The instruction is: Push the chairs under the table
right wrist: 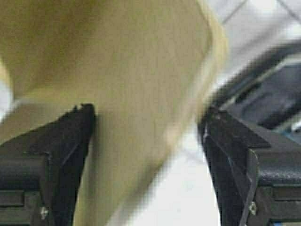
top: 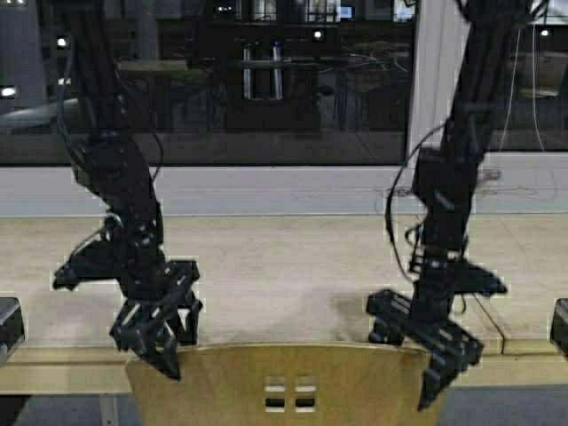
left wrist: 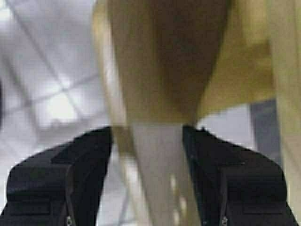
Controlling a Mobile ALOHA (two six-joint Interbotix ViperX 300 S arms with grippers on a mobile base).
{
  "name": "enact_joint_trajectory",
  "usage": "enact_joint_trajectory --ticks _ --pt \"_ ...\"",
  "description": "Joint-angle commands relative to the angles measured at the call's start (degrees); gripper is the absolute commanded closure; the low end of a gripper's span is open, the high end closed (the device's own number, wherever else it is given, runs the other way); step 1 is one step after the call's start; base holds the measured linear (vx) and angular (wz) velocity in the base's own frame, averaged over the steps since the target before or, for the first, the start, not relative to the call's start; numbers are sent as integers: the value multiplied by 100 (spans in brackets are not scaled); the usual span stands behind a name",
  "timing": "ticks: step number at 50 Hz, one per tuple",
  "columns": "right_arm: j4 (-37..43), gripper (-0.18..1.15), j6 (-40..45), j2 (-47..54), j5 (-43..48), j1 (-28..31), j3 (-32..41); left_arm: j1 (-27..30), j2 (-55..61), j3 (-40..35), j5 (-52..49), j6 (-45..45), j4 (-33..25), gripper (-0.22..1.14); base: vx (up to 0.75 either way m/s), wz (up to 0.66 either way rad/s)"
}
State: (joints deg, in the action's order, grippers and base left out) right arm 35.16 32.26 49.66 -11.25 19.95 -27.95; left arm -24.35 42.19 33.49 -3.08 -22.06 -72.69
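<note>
Chair [top: 284, 386] back sits at 6 o'clock, its top edge against the bench [top: 293, 266] front. Left claw [top: 160, 342], fingers apart, straddles the back's left corner; right claw [top: 439, 355], also apart, straddles the right corner. Window [top: 266, 80] lies at 12 o'clock

Chair [top: 355, 386] smooth plywood; table [top: 284, 266] matt pale wood.

I see one chair [top: 284, 386], its curved light-yellow plywood back upright with four small square holes, its top edge level with the table's front edge. The table [top: 284, 266] is long, pale wood, running beneath a window.
</note>
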Motion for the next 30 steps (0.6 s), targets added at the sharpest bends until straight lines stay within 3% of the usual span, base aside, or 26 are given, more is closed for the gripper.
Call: enact_joint_trajectory --ticks 1,18,24,30 --pt "18 4 -35 -844 -97 35 -316 26 -703 255 -26 0 9 9 0 0" --pt "-26 4 -149 -2663 -211 -193 -659 325 -2347 624 -9 141 158 9 0 0" --pt "-422 4 -281 -3366 -149 -378 -694 747 -3076 791 0 747 809 9 0 0" --pt "-1274 4 -686 -4043 -44 -571 -809 1354 -4017 1187 -44 1705 1854 9 0 0"
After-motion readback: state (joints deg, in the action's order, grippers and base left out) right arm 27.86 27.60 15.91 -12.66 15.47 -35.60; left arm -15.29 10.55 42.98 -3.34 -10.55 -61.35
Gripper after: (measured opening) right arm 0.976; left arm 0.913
